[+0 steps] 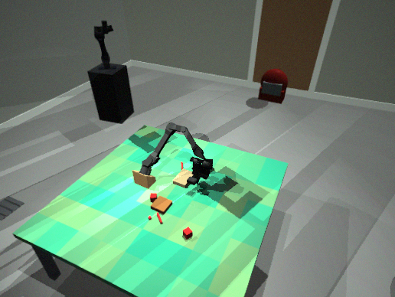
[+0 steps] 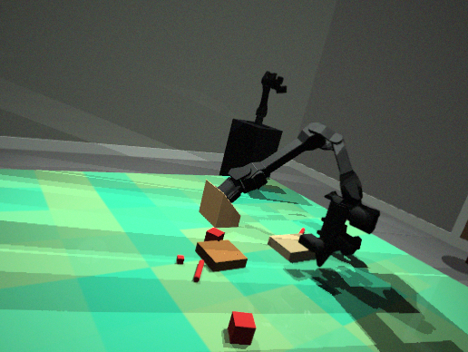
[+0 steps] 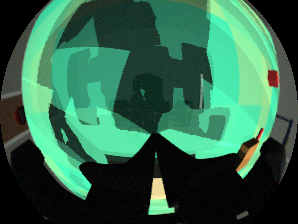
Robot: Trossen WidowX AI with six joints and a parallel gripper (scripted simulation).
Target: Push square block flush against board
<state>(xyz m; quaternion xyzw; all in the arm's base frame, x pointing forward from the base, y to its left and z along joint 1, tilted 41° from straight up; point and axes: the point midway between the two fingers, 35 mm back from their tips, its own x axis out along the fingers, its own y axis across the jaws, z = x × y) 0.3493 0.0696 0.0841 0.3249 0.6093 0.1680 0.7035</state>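
Square block, which we judge to be the orange-brown slab (image 1: 161, 203) (image 2: 221, 253) (image 3: 248, 158), lies flat on the table (image 1: 96, 214) (image 2: 113, 290) at the left, with a red cube (image 1: 153, 197) (image 2: 214, 234) close behind it. To its right, well apart, we see the pale board (image 1: 181, 178) (image 2: 286, 246) (image 3: 157, 187), so contact is yet to be made. Rightmost, our gripper (image 1: 196, 184) (image 2: 320, 260) (image 3: 154, 136) hangs beside the board, fingertips pressed together on nothing. We judge the positioning step in hand; next we should come low behind the board's far side and push it squarely toward the block, edges even.
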